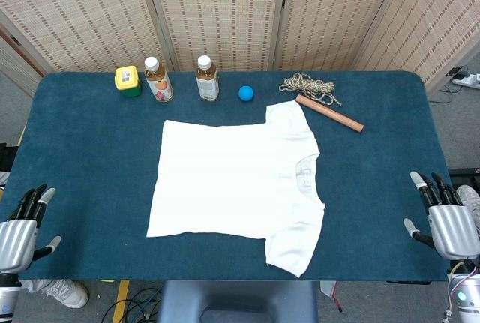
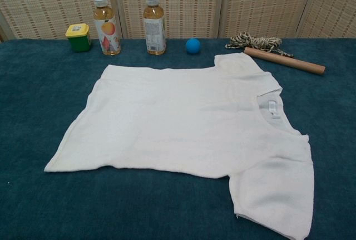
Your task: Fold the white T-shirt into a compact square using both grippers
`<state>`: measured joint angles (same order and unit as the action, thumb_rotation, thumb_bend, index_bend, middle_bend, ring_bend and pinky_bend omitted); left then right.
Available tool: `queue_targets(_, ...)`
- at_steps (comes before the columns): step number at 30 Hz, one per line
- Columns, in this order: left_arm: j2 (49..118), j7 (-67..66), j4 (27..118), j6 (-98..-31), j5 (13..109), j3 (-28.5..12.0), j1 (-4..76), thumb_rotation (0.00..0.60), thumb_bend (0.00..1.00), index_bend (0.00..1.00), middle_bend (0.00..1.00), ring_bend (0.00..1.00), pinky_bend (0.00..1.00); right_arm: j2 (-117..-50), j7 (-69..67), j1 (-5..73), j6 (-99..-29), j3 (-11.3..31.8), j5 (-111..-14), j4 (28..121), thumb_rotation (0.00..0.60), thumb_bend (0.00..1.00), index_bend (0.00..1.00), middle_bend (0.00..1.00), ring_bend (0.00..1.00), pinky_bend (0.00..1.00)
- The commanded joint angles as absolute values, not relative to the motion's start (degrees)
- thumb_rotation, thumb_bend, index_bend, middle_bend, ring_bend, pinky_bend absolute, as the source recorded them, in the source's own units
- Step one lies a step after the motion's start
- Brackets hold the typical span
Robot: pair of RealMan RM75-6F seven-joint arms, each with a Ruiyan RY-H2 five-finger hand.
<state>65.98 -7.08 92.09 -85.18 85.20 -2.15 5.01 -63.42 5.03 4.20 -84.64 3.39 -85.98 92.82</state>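
Observation:
The white T-shirt [image 1: 236, 183] [image 2: 186, 131] lies spread flat in the middle of the dark blue table [image 1: 90, 158], its collar toward the right and its hem toward the left. Both sleeves are spread out, one at the back and one at the front. My left hand [image 1: 21, 225] hovers at the table's front left corner, fingers apart and holding nothing, well clear of the shirt. At the front right edge my right hand [image 1: 444, 218] is likewise spread and empty. Neither hand shows in the chest view.
Along the back edge stand a yellow-lidded green jar [image 1: 127, 81], two drink bottles [image 1: 158, 79] [image 1: 207, 78] and a blue ball [image 1: 246, 93]. A coil of rope [image 1: 309, 85] and a wooden rod [image 1: 328, 112] lie at the back right, near the shirt's far sleeve.

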Motion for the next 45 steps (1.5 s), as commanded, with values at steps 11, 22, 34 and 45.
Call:
queue_targets(11,66.52,-5.52,90.69,-85.89,88.12,-2.11,5.90,0.600,0.22,0.14,0.08,0.10,0.33,-62.41,2.80,4.12,-85.78,3.33,-87.61,93.62,0.600,0.27,0.01,0.11,0.08,0.15)
queue_targets(22,69.50,-0.40,85.17,-81.99,97.75,-1.38,13.03,0.600,0.22,0.30,0.37,0.40,0.56,-61.57,2.86,3.97,-86.83,3.49,-88.52,94.61,0.600,0.27,0.01,0.12,0.08,0.15)
queue_targets(34,77.63,1.63,77.47,-74.58,101.74,-0.29,21.19,0.600,0.22,0.41,0.88,0.80,0.99,-61.51,2.76,3.56,-87.34,3.34,-88.58,94.64,0.600,0.27,0.01,0.12,0.08,0.15)
queue_targets(45,80.77,-0.92,75.60,-69.84,100.75,2.08,23.48,0.600,0.22,0.42,0.92,0.83,1.00,-61.69,2.32,3.13,-87.24,3.14,-88.01,94.21,0.600,0.27,0.01,0.12,0.08,0.15)
